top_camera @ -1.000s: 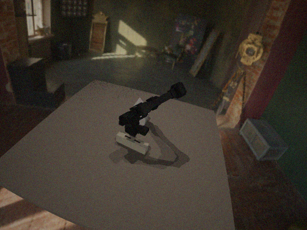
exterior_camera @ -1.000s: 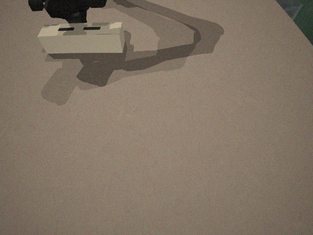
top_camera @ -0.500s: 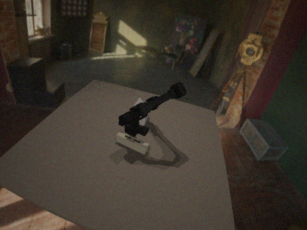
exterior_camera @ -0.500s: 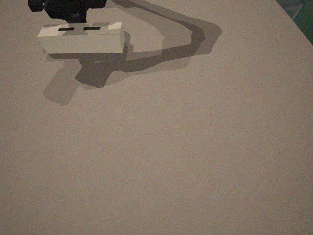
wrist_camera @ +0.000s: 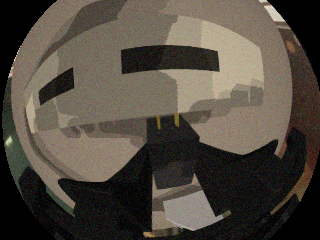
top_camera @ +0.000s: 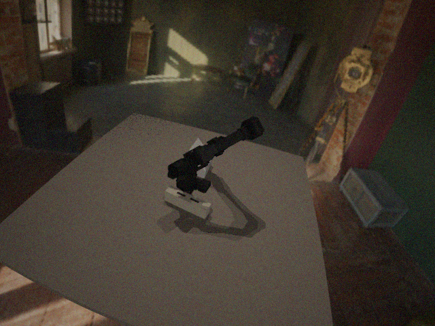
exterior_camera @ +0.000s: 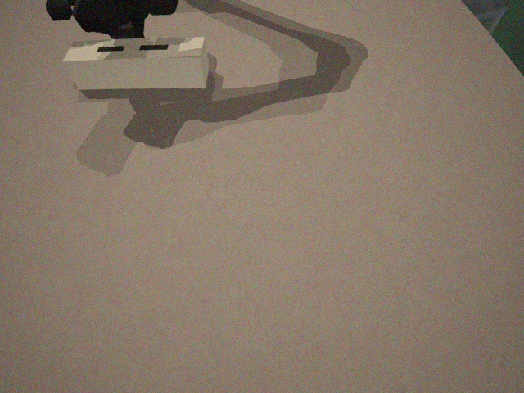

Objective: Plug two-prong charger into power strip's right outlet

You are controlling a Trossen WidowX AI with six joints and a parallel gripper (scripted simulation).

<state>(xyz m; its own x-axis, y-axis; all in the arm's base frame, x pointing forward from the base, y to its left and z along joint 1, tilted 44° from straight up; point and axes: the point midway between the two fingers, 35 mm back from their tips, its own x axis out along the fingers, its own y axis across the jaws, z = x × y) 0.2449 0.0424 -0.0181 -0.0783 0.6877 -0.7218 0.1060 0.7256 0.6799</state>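
A pale power strip [top_camera: 185, 204] [exterior_camera: 139, 74] [wrist_camera: 95, 107] stands on the table, with two dark slot-shaped outlets on its top face. The right outlet in the exterior view [exterior_camera: 154, 47] is clear of the arm. My gripper [exterior_camera: 133, 34] [wrist_camera: 167, 144] is shut on the dark charger [wrist_camera: 172, 134], whose two yellow prongs point towards the strip. In the wrist view the visible prong ends meet the strip's near edge, below the larger-looking outlet [wrist_camera: 170, 59], not in its opening. Whether they touch the strip cannot be told. In the top view the arm hides the charger.
The black arm [top_camera: 211, 149] reaches over the table [top_camera: 175, 266] from the back. A white flat-sided piece [top_camera: 203, 172] shows partly behind the arm, and a white piece [wrist_camera: 192, 210] shows below the charger in the wrist view. Arm shadows fall across the strip and table.
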